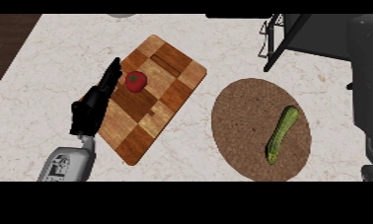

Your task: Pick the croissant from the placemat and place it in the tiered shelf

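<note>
Green zucchini on round mat, long axis near-vertical, well right of straight-fingered left hand beside tomato.

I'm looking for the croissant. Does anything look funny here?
Yes. The round brown placemat holds a green zucchini, not a croissant. A tomato sits on the checkered cutting board, beside the left hand.

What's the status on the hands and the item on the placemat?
Left hand open beside cutting board. Right hand unseen. Zucchini, not croissant, on placemat.
</note>
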Tool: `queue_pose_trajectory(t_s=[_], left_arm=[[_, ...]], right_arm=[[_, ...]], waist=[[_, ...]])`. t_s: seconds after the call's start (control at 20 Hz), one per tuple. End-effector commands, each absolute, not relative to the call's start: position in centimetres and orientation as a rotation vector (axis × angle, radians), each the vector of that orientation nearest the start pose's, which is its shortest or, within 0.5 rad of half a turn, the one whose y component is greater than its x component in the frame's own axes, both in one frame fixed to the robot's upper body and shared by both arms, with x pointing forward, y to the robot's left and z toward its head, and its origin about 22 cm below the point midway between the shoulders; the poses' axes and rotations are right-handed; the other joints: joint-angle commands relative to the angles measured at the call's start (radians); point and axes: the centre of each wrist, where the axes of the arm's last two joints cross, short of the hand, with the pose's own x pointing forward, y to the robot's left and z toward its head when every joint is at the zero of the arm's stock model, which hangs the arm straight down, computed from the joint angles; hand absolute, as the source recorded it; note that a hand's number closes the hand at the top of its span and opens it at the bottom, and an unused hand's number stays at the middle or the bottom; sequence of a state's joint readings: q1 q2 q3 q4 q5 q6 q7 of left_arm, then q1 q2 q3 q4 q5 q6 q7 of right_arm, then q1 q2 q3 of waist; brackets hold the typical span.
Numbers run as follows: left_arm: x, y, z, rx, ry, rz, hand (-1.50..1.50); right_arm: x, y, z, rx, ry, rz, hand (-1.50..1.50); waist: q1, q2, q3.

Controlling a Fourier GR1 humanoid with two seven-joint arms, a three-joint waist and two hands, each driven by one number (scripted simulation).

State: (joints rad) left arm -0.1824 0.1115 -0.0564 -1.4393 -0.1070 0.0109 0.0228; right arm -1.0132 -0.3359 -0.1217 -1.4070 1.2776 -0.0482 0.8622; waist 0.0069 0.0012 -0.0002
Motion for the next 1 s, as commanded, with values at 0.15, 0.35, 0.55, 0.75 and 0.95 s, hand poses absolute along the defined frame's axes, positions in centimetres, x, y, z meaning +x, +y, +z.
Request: queue_pose_trajectory(t_s=[0.15,0.35,0.55,0.75,0.95], left_arm=[[29.7,23.7,1.7,0.114,-1.590,-0.258,0.00],[28.9,21.5,1.8,0.102,-1.584,-0.265,0.00],[27.9,20.4,0.6,0.077,-1.584,-0.270,0.00],[28.8,22.5,1.0,0.099,-1.586,-0.271,0.00],[29.1,22.4,2.7,0.105,-1.582,-0.263,0.00]], right_arm=[[40.4,-22.9,27.0,-1.734,-1.423,0.175,1.50],[41.7,-25.0,25.7,-1.703,-1.495,0.120,1.50],[41.5,-24.9,26.9,-1.532,-1.625,-0.167,1.50],[42.6,-27.5,25.2,-1.502,-1.642,-0.164,1.50],[43.5,-28.5,22.9,-1.517,-1.656,-0.141,1.50]], waist=[[0.002,0.004,0.000],[0.004,0.003,0.000],[0.016,0.008,0.002],[0.007,0.005,0.001],[0.006,0.002,0.000]])
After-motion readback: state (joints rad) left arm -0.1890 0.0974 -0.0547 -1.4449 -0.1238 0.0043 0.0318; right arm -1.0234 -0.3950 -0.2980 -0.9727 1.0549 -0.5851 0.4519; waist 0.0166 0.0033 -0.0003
